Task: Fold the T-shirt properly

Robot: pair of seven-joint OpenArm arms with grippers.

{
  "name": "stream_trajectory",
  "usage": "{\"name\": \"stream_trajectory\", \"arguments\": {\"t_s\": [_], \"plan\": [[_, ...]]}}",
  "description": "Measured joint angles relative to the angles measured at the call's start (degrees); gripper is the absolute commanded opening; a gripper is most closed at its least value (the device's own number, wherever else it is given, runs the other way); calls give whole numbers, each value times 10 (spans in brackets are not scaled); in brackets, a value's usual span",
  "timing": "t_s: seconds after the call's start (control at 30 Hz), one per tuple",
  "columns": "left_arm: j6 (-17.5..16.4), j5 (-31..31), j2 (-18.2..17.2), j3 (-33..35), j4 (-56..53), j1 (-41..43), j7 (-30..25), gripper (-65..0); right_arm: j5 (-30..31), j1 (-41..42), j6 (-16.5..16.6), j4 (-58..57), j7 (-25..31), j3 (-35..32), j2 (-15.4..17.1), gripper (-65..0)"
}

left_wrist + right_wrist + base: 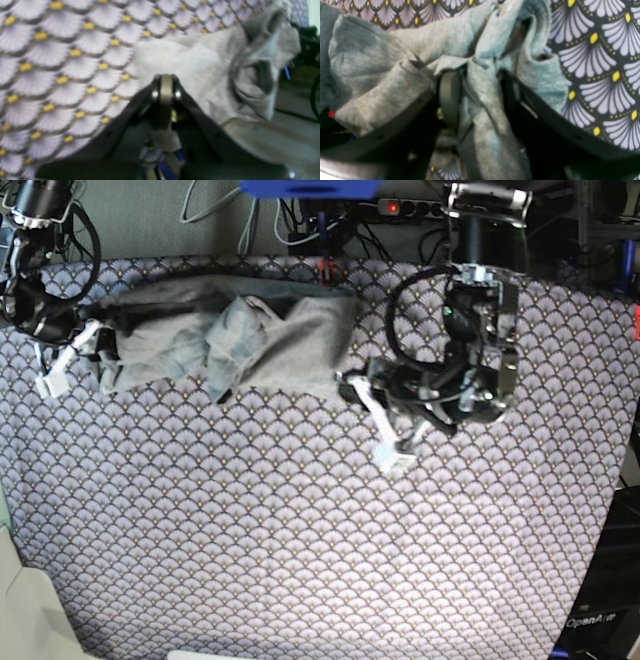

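I see the T-shirt point(250, 330) lying bunched up in a long, lumpy strip on the far part of the tablecloth point(300, 540). It is not flat. It has lots of folds and humps, and one big fold sticks up in its middle.

My right gripper point(85, 340) is at one end of the shirt, the end on the left of the base view. Its two jaws stand apart, and grey cloth is stuffed between them. In the right wrist view, the right gripper point(475, 80) has a thick twist of the shirt point(480, 105) running down through the gap, and more cloth lies draped over one jaw. But it does not have hold of the shirt yet.

My left gripper point(358, 385) is at the other end of the shirt, right at its edge. In the left wrist view, the left gripper point(165, 77) has its jaws pressed tight together. The shirt point(190, 67) sits just past the tips. I cannot tell if any cloth is pinched between them.
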Motion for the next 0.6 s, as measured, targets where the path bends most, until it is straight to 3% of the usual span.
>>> {"name": "stream_trajectory", "arguments": {"t_s": [0.17, 0.27, 0.43, 0.6], "plan": [[0, 2, 33, 24, -8, -3, -1, -650, 0, 0, 0, 0, -1, -2, 5, -406], [5, 2, 34, 42, -43, -6, -3, -650, 5, 0, 3, 0, -6, -2, 7, -404], [5, 2, 10, 52, -94, -2, -17, -650, -15, -10, 4, 34, -30, 18, 12, -403], [7, -4, -7, 50, -111, -2, -36, -650, -42, -21, -2, 93, -97, 67, 20, -403]]}}
